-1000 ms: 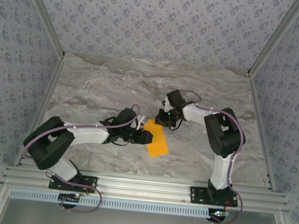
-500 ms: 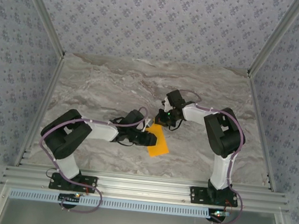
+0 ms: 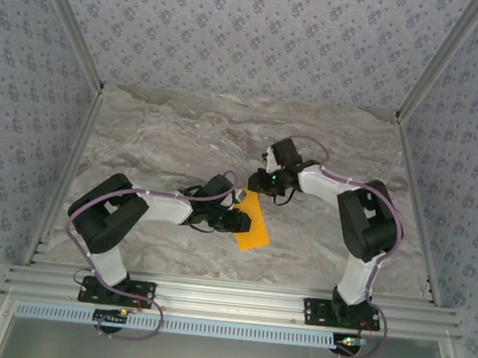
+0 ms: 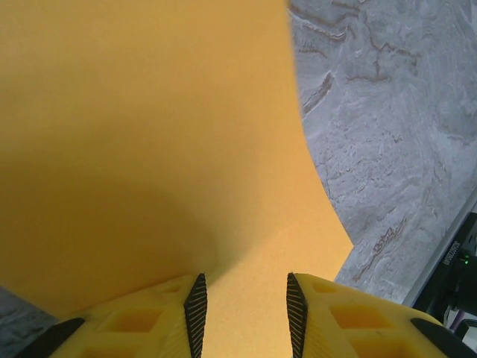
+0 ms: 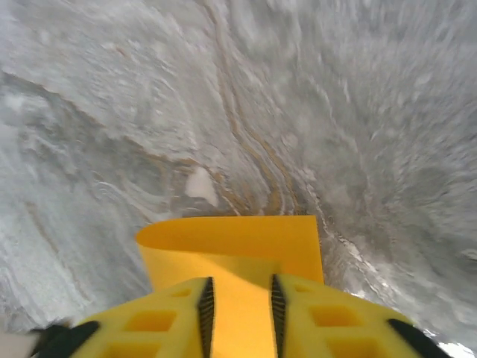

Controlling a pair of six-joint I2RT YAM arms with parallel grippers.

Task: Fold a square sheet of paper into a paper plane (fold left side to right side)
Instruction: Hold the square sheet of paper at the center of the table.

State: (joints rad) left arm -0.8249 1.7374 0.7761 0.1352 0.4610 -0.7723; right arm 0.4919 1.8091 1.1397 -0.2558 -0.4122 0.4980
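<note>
Top view, paper: the square sheet of paper (image 3: 255, 234) is an orange-yellow, narrow folded shape on the marble tabletop (image 3: 167, 129). It sits a little right of the middle and nearer the near edge than the far one, with its long axis running roughly from far to near.
Top view, left pincer: the left pincer (image 3: 247, 223) reaches in from the left and sits over the sheet's left edge, about halfway along it.
Top view, right pincer: the right pincer (image 3: 261, 188) comes in from the right and hangs at the sheet's far end.
Top view, jaws: too small here to tell how either pair stands.
Left wrist view, paper: the sheet (image 4: 149, 134) spreads from under the fingers across the left and middle. A soft shadowed bend crosses it, and its right edge curves against the grey tabletop (image 4: 387, 127).
Left wrist view, pincer: the left pincer (image 4: 242, 306) has its black pads (image 4: 196, 313) parted. Orange paper shows in the gap and nothing is pinched.
Right wrist view, paper: one end of the sheet (image 5: 246, 242) lies just ahead of the fingers. Its left edge is rolled over in a loose curl and its right corner lies flat on the tabletop (image 5: 223, 89).
Right wrist view, pincer: the right pincer (image 5: 238, 313) has its pads (image 5: 206, 313) slightly apart. It straddles the paper without clamping it.
</note>
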